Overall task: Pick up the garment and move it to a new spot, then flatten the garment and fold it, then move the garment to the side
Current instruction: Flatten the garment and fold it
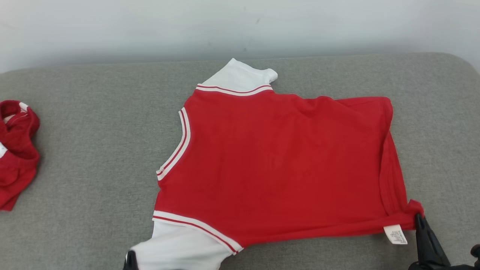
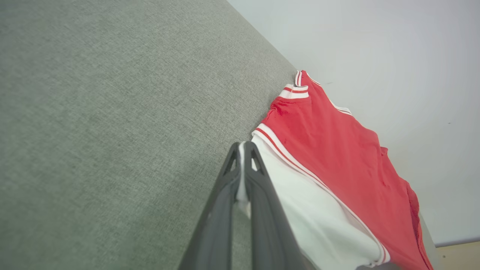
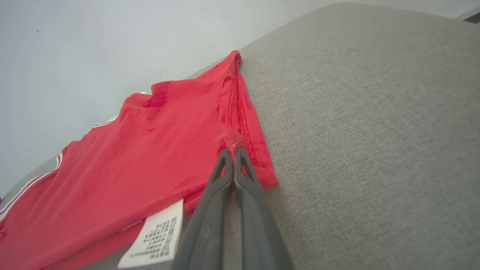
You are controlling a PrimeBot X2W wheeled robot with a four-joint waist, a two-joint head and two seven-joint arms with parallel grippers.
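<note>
The garment (image 1: 277, 161) is a red T-shirt with white sleeves and red-and-white striped trim, spread across the grey padded surface (image 1: 93, 157) with its neck to the left. My left gripper (image 1: 131, 260) is shut on the edge of the near white sleeve (image 2: 318, 221) at the bottom of the head view; white cloth shows pinched between its fingers (image 2: 243, 165). My right gripper (image 1: 419, 219) is shut on the near hem corner (image 3: 232, 140), beside the white care label (image 1: 395, 234).
A second red and white garment (image 1: 17, 150) lies crumpled at the far left edge of the surface. A pale wall (image 1: 240, 26) runs behind the surface's far edge. The surface's rounded corner (image 1: 457, 63) is at the back right.
</note>
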